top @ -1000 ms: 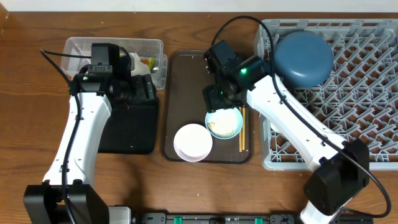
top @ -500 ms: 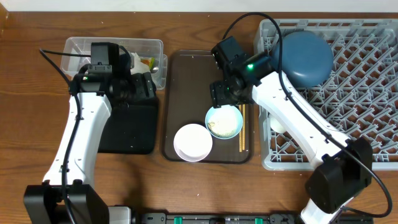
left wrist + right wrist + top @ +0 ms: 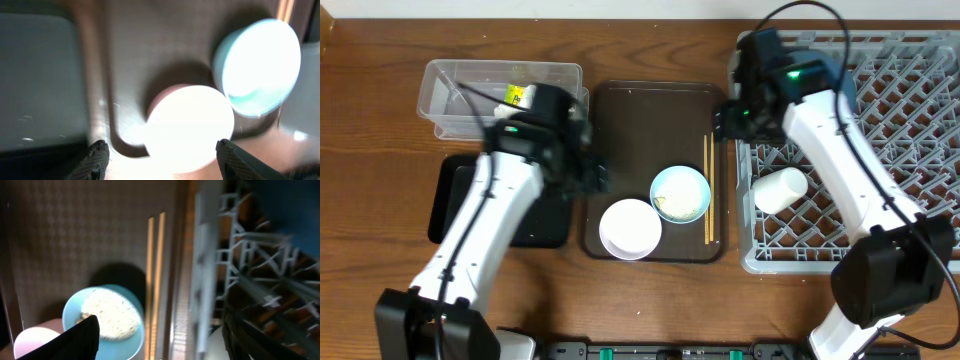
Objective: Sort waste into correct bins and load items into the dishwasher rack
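Observation:
A light-blue bowl with white rice and a white bowl sit on the brown tray. The chopsticks lie along the tray's right side. My left gripper is open and empty over the tray's left edge; in its wrist view it is just above the white bowl. My right gripper is open and empty at the left wall of the grey rack. A pale cup lies on its side in the rack. The dark-blue plate is mostly hidden by my right arm.
The clear tub at the back left holds a yellow wrapper. The black tray lies in front of it, partly under my left arm. The right wrist view shows the rice bowl and chopsticks beside the rack wall.
My left arm has swung right from the clear tub to the brown tray's left edge. My right arm has moved up and right from the light-blue bowl to the rack, uncovering the cup.

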Tool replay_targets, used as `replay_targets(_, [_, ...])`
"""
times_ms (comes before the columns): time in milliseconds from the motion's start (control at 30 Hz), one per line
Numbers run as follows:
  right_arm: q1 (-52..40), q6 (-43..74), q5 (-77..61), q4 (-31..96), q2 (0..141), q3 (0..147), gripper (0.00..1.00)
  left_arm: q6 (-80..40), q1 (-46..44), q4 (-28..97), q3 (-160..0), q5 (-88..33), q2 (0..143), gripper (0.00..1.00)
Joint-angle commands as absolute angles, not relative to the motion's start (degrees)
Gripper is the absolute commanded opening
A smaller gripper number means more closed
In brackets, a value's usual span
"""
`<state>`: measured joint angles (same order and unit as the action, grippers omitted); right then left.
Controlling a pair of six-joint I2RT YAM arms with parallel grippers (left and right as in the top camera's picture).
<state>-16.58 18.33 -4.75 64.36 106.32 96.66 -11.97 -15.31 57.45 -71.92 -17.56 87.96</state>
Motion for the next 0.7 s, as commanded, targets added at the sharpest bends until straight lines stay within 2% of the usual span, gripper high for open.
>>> replay_targets(0, [-13.6, 14.4, -7.6, 64.1, 102.7, 97.6, 0.78, -11.6, -20.9, 59.2, -72.2, -15.4, 86.9, 0.72])
replay_targets(233, [-11.6, 12.7, -7.6, 64.1, 100.2, 97.6, 0.79, -11.7, -32.5, 61.3, -72.2, -14.6, 86.9, 0.71])
replay_targets(367, [-12.1, 12.8, -7.6, 64.7, 100.2, 97.6, 0.80, -17.5, -36.4, 61.3, -72.2, -9.5, 86.9, 0.71])
replay_targets(667, [-12.1, 12.7, -7.6, 65.8, 100.2, 97.6, 0.80, -20.1, -44.0, 57.5, -69.1, -9.3, 89.6, 0.70])
